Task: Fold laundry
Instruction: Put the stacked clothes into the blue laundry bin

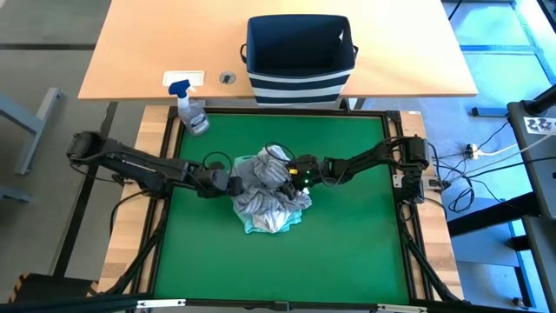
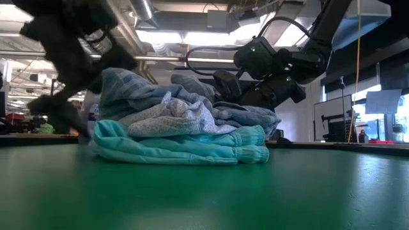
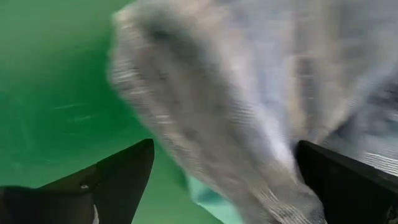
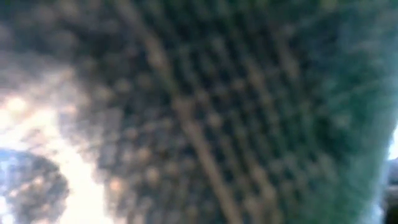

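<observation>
The laundry lies in one heap (image 1: pixel 269 196) mid-mat. A mint-teal garment (image 2: pixel 179 150) is at the bottom, resting on the mat. A whitish one (image 2: pixel 172 115) sits above it, and the grey-blue striped shirt (image 2: pixel 128 86) is on top. My left gripper (image 1: pixel 233 183) is at the heap's left side, low over the mat. It is open, with a bulge of striped cloth (image 3: pixel 249 106) between its fingers. My right gripper (image 1: pixel 294 174) leans into the heap's top from the right. Cloth fills its wrist view and hides its fingers. My left gripper comes steeply down from the table's left, its open fingers on either side of a rounded bulge of the striped shirt (image 3: pixel 273 186) at the heap's left edge. The cloth reaches up to one finger (image 3: pixel 336 180); I cannot tell whether it touches. The shirt rests on the heap.
A navy-and-white striped basket (image 1: pixel 300 52) stands on the wooden table beyond the mat's far edge. A spray bottle (image 1: pixel 191 111) stands at the mat's far-left corner. Bare green mat (image 1: pixel 347 252) surrounds the heap on all sides.
</observation>
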